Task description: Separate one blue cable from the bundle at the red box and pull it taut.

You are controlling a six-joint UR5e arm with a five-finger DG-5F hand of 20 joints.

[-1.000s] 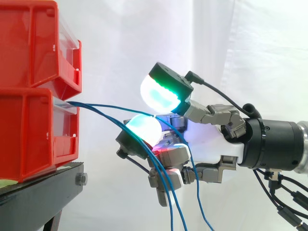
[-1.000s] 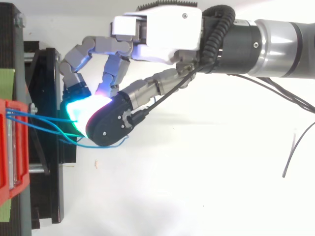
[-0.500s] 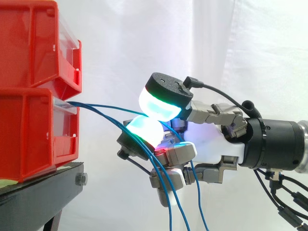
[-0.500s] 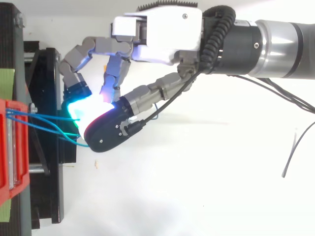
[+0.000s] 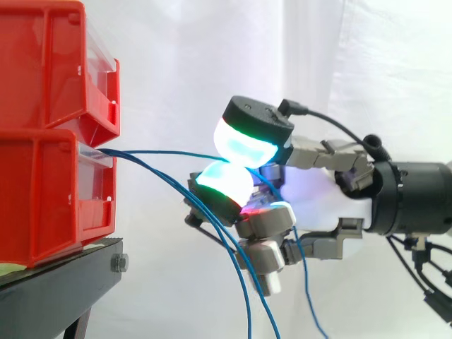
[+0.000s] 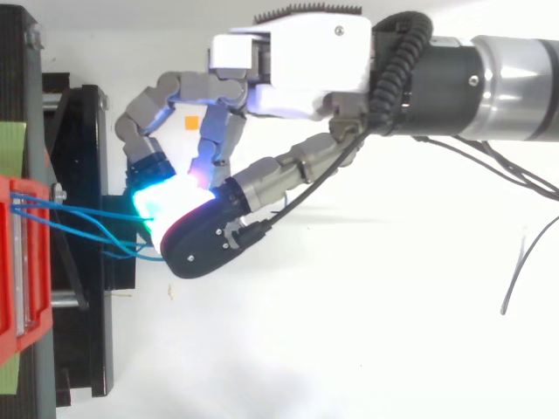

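**One of three blue cables pinched beside two red bins**

Two red bins, an upper bin (image 5: 42,63) and a lower bin (image 5: 42,201), are seen stacked on one black stand (image 5: 56,282) at the left of the side view. Three blue cables (image 6: 83,218) are led out of the lower bin's front. The top cable (image 5: 169,152) is carried almost level to the hand (image 5: 318,191), where it is pinched between two glowing pads (image 5: 247,145) pressed together. The two slack cables (image 5: 246,321) are seen sagging past the curled fingers (image 5: 265,222) and out of the bottom of the view. The hand is held near the bins, apart from them
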